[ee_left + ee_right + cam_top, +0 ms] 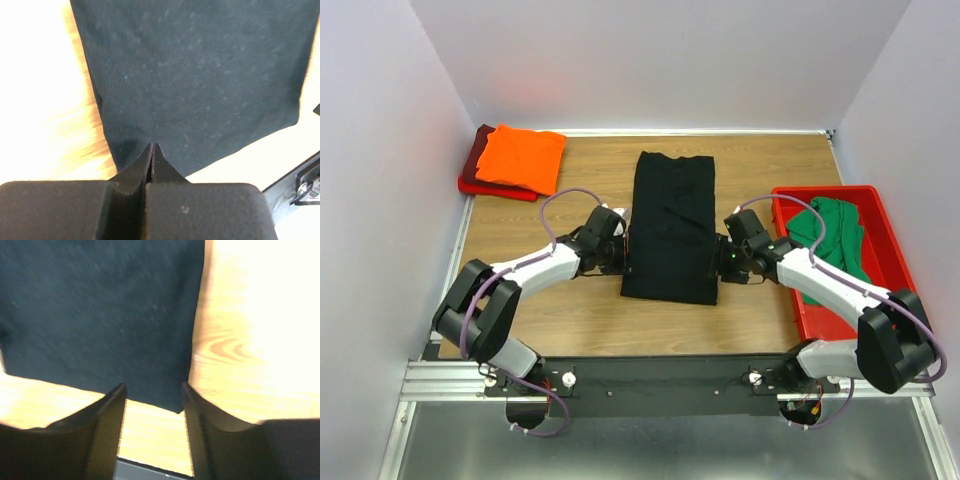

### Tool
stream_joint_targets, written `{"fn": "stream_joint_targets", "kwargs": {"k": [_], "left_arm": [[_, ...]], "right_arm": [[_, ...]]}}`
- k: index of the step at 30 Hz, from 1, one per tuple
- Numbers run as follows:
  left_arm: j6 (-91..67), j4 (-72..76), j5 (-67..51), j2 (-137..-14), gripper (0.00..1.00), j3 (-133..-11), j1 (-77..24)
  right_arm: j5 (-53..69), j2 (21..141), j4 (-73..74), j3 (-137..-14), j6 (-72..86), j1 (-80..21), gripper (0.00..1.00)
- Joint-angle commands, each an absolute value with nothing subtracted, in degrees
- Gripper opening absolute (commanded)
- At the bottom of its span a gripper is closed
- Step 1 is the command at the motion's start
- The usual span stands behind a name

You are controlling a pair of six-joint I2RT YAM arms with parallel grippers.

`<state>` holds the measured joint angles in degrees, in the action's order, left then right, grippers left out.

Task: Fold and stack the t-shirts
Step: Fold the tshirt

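Top external view: a black t-shirt point(670, 225) is seen lying flat on the counter point(570, 320), folded lengthwise into a long narrow strip, directly between the two sets of jaws. The left jaws are placed at its left edge and the right jaws at its right edge, both towards the near half of the strip.

Left wrist view: the left jaws are seen fully closed, tips pressed together and lying over the shirt's near left corner. Whether any cloth is pinched between the tips cannot be told.

Right wrist view: the right jaws are held apart at a moderate gap. The shirt's near right corner is seen just ahead of and between the two fingers. Nothing is gripped, and bare counter is visible between them.

An orange t-shirt point(520, 158) is stacked folded on a dark red t-shirt point(480, 165), well beyond and to the left of the left jaws, at the far left corner of the counter. A green t-shirt point(835, 235) is heaped unfolded in a red bin point(825, 190), just to the right of the right jaws.
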<state>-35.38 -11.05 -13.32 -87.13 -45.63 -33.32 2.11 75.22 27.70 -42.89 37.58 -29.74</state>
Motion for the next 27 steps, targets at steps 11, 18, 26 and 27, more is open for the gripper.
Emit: {"fn": "stream_joint_targets", "kwargs": {"k": [11,18,26,27], "left_arm": [[-30.41,-8.7,-12.22,-103.16,0.03,-66.87,-27.07],[-34.27,-4.49,-12.4,-109.24,0.01,-66.45,-25.93],[-36.65,-1.93,-12.39,-110.48,0.01,-62.58,-26.02],[-36.74,-1.93,-12.48,-110.22,0.01,-62.84,-25.93]], "right_arm": [[-8.53,95.79,22.42,-65.38,35.51,-29.53,0.39],[-10.81,105.11,17.32,-65.92,34.45,-28.39,0.38],[-8.61,106.09,14.33,-62.32,34.28,-27.51,0.36],[-8.44,105.04,14.33,-62.31,34.19,-27.34,0.36]]}}
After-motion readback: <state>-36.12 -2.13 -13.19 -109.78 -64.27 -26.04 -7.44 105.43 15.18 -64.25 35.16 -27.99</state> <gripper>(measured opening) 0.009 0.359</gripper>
